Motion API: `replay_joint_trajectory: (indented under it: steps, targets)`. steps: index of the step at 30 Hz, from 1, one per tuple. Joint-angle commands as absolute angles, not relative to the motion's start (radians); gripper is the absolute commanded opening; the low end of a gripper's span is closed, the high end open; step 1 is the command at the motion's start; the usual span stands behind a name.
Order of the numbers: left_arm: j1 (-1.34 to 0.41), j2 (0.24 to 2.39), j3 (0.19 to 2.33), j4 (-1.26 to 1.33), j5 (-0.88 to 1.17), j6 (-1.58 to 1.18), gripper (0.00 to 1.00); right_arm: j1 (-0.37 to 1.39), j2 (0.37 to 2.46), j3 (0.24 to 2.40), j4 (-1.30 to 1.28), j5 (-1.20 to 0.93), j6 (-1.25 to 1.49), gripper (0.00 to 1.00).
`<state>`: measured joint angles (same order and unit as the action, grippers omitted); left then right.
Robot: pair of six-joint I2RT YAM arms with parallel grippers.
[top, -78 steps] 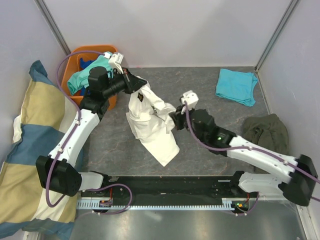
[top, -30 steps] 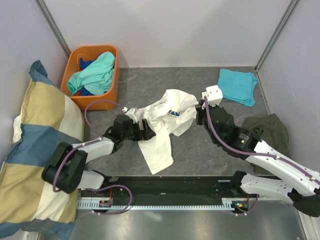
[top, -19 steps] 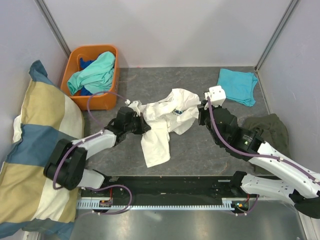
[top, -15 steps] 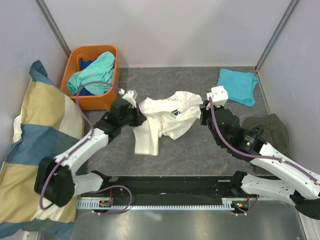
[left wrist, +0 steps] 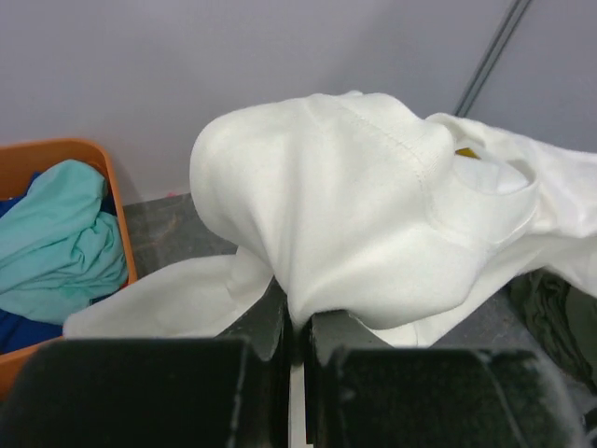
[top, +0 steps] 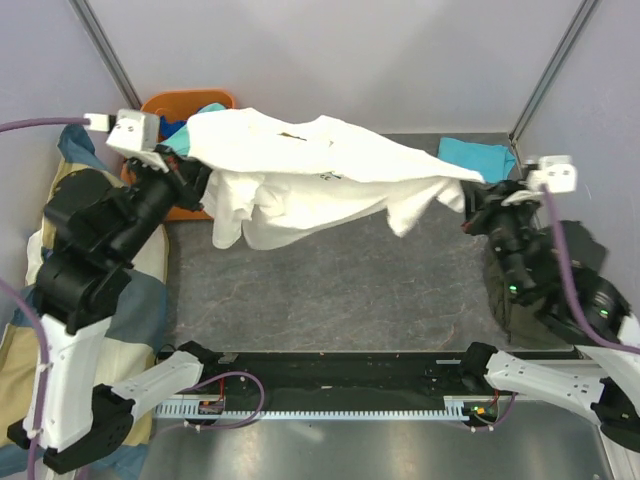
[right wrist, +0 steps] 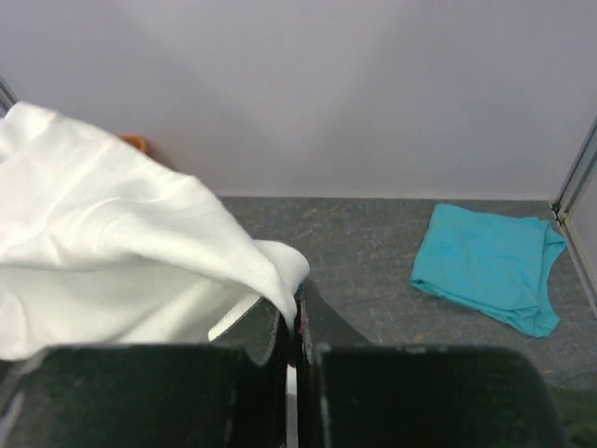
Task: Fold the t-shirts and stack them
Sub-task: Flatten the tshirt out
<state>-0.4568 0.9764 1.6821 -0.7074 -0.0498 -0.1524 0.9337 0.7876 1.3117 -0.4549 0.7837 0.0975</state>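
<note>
1. Top external view: you see the cream-white t-shirt (top: 320, 165) stretched in the air between both arms, from 10 o'clock to 3 o'clock.
2. Your left gripper (left wrist: 297, 322) has its jaws closed tight on one edge of it.
3. Your right gripper (right wrist: 297, 319) pinches the opposite edge, jaws closed.
4. You find the turquoise t-shirt (right wrist: 490, 266) lying on the table (top: 330, 290) at 2 o'clock.

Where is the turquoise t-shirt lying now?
The turquoise t-shirt lies at the table's far right corner in the top view, beyond the right gripper, partly hidden by the white t-shirt.
</note>
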Motion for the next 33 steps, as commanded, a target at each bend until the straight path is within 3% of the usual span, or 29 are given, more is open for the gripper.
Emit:
replay_joint_trajectory:
  steps: [1,8,12,19,25,31,33]
  targets:
    - [-0.457,0.953,1.819,-0.888,0.032,-0.092,0.02,0.934,0.744,1.468,-0.618,0.778,0.09,0.0]
    - [-0.457,0.925,1.859,-1.064,0.257,-0.126,0.02,0.934,0.749,1.542,-0.831,0.623,0.213,0.0]
    - [-0.457,0.928,1.879,-1.083,0.374,-0.123,0.02,0.934,0.747,1.49,-0.861,0.425,0.262,0.0]
    - [-0.457,1.078,1.717,-0.886,0.319,-0.008,0.02,0.934,0.698,1.31,-0.795,0.501,0.322,0.0]
    - [-0.457,1.535,1.65,-0.53,0.276,0.124,0.02,0.934,0.667,1.157,-0.717,0.597,0.408,0.0]
    - [-0.456,2.144,2.036,-0.472,0.34,0.143,0.02,0.934,0.698,1.037,-0.675,0.669,0.43,0.0]
    - [-0.456,2.323,2.216,-0.482,0.339,0.129,0.42,0.934,0.733,0.985,-0.654,0.661,0.439,0.0]
